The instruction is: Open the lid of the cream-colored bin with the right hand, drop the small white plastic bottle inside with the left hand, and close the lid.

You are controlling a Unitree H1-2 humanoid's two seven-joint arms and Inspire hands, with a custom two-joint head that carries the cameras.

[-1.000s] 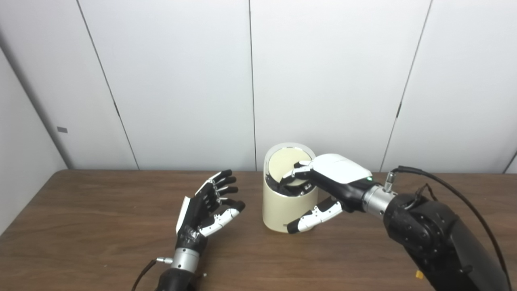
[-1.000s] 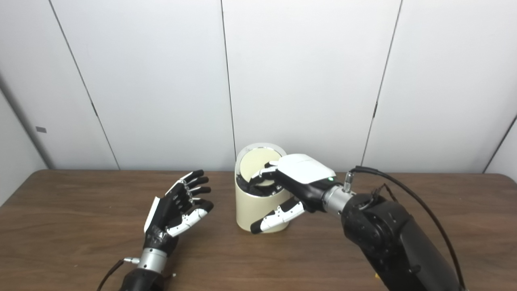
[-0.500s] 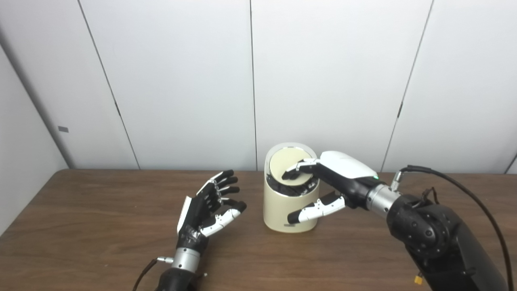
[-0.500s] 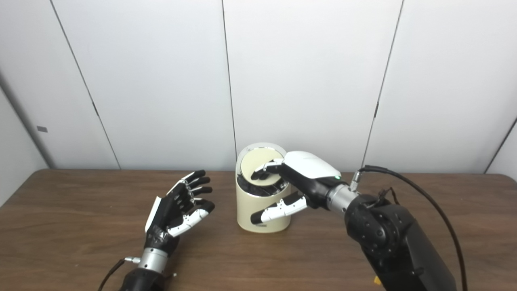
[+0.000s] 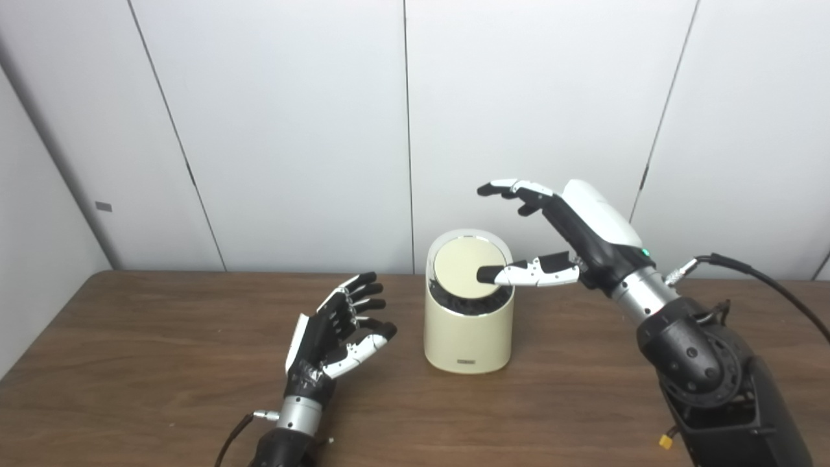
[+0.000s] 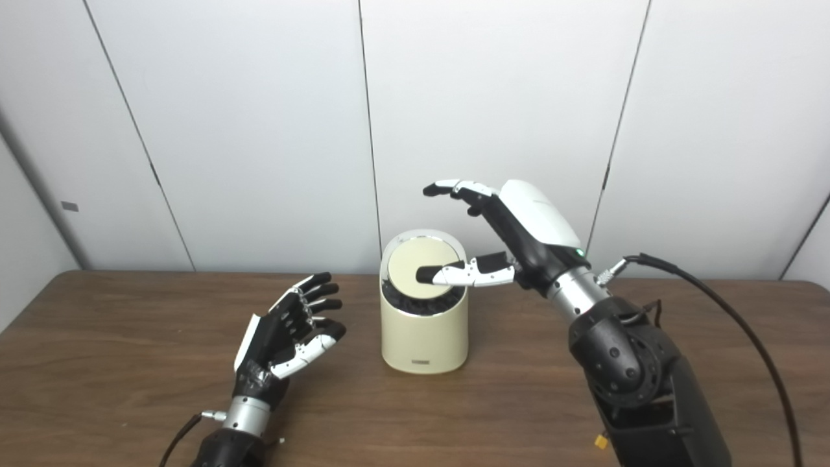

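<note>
The right hand (image 5: 570,224) hangs spread and empty above the cream bin (image 5: 467,324) on the bench (image 5: 162,376), whose lid (image 5: 463,267) looks shut, the left hand (image 5: 334,331) is open and empty, and no bottle shows, so probably only withdrawing remains.

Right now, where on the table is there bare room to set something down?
Bare wood shows on the table left of the left hand, along the near edge in front of the bin, and right of the bin behind the right arm. Tightest: between left hand and bin.
</note>
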